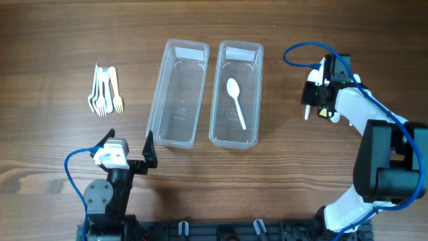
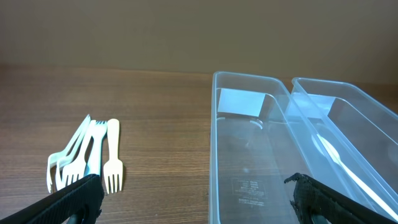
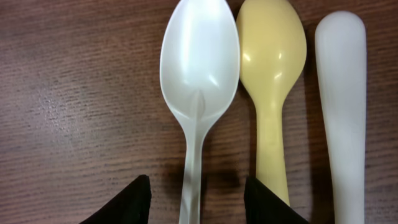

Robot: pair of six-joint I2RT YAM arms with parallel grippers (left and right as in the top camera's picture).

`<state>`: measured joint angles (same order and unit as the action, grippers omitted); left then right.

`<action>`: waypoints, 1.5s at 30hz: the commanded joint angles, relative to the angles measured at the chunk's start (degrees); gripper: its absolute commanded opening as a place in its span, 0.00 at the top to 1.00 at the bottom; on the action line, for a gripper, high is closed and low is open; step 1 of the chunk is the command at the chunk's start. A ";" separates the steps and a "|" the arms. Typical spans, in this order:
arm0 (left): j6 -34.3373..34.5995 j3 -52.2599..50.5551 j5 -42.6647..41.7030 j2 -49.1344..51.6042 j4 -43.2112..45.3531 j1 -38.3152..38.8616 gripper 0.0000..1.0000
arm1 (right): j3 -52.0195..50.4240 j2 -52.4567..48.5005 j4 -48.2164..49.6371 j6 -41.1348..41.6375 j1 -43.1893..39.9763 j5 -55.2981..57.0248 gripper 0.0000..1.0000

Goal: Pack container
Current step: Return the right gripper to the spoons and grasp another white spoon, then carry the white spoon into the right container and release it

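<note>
Two clear plastic containers stand side by side mid-table: the left one (image 1: 177, 94) (image 2: 249, 155) is empty, the right one (image 1: 235, 130) (image 2: 348, 124) holds a white spoon (image 1: 235, 100). My right gripper (image 1: 319, 97) (image 3: 196, 205) is low over several spoons lying on the wood to the right of the containers. Its jaws are open and straddle the handle of a white spoon (image 3: 199, 68), with a gap on each side. Beside that spoon lie a cream spoon (image 3: 272, 56) and another white piece (image 3: 341, 93). My left gripper (image 1: 130, 150) (image 2: 199, 205) stands wide open and empty near the front edge.
Several white and cream plastic forks (image 1: 105, 90) (image 2: 93, 155) lie in a bunch on the table to the left of the containers. Blue cables loop off both arms.
</note>
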<state>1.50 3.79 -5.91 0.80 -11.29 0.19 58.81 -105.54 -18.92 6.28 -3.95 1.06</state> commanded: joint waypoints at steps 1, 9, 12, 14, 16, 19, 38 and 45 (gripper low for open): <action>-1.14 -0.37 -0.68 -0.39 0.20 -0.35 0.00 | -0.33 -1.03 1.75 -1.88 -0.04 -1.11 0.52; -1.14 -0.37 -0.70 -0.39 0.20 -0.35 0.00 | -0.33 -1.16 3.52 -4.79 -0.04 -1.11 0.56; -1.14 -0.37 -0.70 -0.39 0.20 -0.35 0.00 | -0.33 -1.97 3.93 -4.79 -0.04 -1.11 0.56; -1.14 -0.37 -0.70 -0.39 0.20 -0.35 0.00 | -0.33 -2.97 4.37 -4.74 -0.04 -1.11 0.56; -1.14 -0.37 -0.70 -0.39 0.20 -0.35 0.00 | -0.33 -4.24 4.76 -4.61 -0.04 -1.14 0.56; -1.14 -0.37 -0.68 -0.39 0.20 -0.35 0.00 | -0.33 -5.97 5.01 -4.57 -0.04 -1.16 0.56; -1.14 -0.37 -0.70 -0.39 0.20 -0.35 0.00 | -0.24 3.30 2.05 -2.69 -0.04 -5.42 0.96; -1.14 -0.37 -0.70 -0.39 0.20 -0.35 0.00 | -0.22 22.21 -0.92 0.11 0.55 -7.96 0.96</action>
<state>1.50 3.79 -5.93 0.80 -11.29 0.19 58.30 -93.78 -19.07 3.62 -4.21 -3.51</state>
